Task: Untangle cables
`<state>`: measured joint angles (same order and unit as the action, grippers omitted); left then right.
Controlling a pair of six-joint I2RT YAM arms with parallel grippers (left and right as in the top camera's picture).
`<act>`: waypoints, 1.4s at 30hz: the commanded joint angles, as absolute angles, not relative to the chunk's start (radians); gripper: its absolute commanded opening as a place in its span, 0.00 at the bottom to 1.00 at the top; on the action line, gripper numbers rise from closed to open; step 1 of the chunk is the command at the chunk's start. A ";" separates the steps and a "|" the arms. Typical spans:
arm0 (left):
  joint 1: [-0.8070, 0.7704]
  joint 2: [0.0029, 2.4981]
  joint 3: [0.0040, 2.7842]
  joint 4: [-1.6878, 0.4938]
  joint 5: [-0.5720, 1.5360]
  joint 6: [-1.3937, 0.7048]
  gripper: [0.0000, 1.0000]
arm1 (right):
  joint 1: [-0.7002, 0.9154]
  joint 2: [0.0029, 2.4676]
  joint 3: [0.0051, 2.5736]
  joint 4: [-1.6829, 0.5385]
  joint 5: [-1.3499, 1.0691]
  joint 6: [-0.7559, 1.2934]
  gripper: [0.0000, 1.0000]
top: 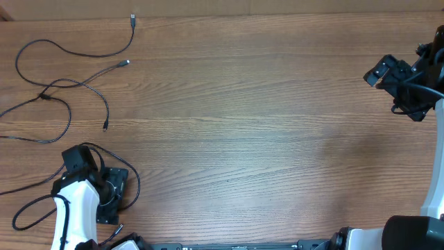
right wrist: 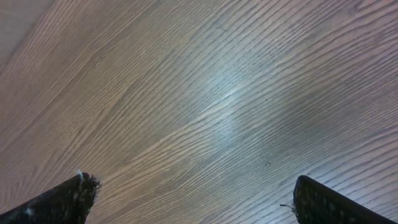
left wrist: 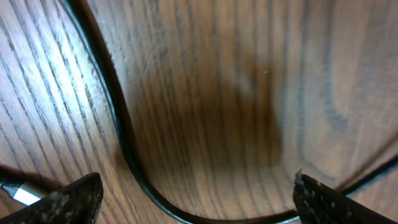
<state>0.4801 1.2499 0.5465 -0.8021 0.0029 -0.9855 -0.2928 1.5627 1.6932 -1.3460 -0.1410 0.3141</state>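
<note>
1. The cables [top: 45, 95] lie as loose black strands on the table [top: 243, 139], at the upper left of my overhead view. Several strands cross at one small tangle.
2. I count three plug ends [top: 125, 62] there, each at the tip of a free strand and apart from the others.
3. My left claw [left wrist: 196, 190] is at the lower left corner, below the cables and close over the wood. Its jaws stand wide apart and grip nothing.
4. Through the left wrist camera I see a black cord [left wrist: 124, 149] curving across the wood between the two fingers. It seems to touch neither.
5. A silvery plug [left wrist: 18, 194] lies just beside the finger at the left of that picture. The view is close and blurred, so the cord is probably one of the cables, but I cannot tell for sure.
6. My right claw [right wrist: 193, 186] is at the right edge of the table, well apart from the cables. Its jaws are fully spread and empty, with wood grain between the fingers.
</note>
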 commanded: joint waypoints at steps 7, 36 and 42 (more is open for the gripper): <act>0.486 1.243 0.483 -0.745 -0.043 -1.003 0.81 | -0.293 1.562 1.701 -1.341 -0.134 0.310 1.00; 0.484 1.243 0.442 -0.458 -0.063 -0.484 0.05 | -0.293 1.562 1.701 -1.341 -0.134 0.310 1.00; 0.484 1.243 0.442 -0.424 -0.063 -0.342 0.04 | -0.293 1.562 1.701 -1.341 -0.134 0.310 1.00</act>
